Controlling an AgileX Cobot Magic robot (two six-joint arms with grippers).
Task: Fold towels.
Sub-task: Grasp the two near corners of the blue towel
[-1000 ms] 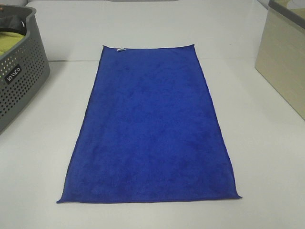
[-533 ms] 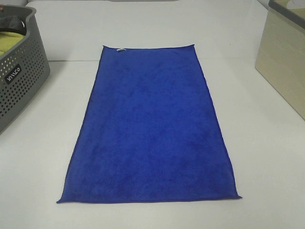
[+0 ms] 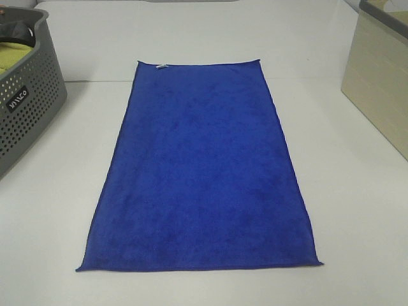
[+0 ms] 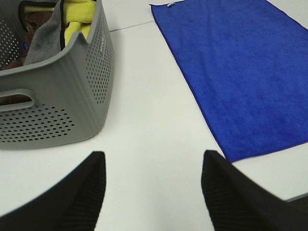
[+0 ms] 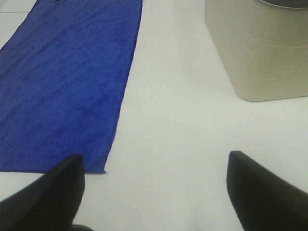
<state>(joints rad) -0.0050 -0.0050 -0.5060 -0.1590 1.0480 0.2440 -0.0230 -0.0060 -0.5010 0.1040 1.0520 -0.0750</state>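
The only lettering is on a small dark label (image 3: 17, 99) on the wall of the grey perforated plastic basket (image 3: 38, 121): tilted white capitals, too blurred to read surely. The small white tag (image 3: 162, 65) on the royal-blue plush microfibre towel (image 3: 204, 178) shows no legible print.

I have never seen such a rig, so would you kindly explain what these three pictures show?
This is a two-armed robot. One picture looks down from a high camera; the other two come from cameras on each wrist, so the dark shapes are the left pincer and right pincer, both open and holding nothing. On the white table a blue towel lies flat and unfolded, its small white tag on the far short edge. In the high view a grey basket holding a yellow cloth stands left of it, a beige bin right.
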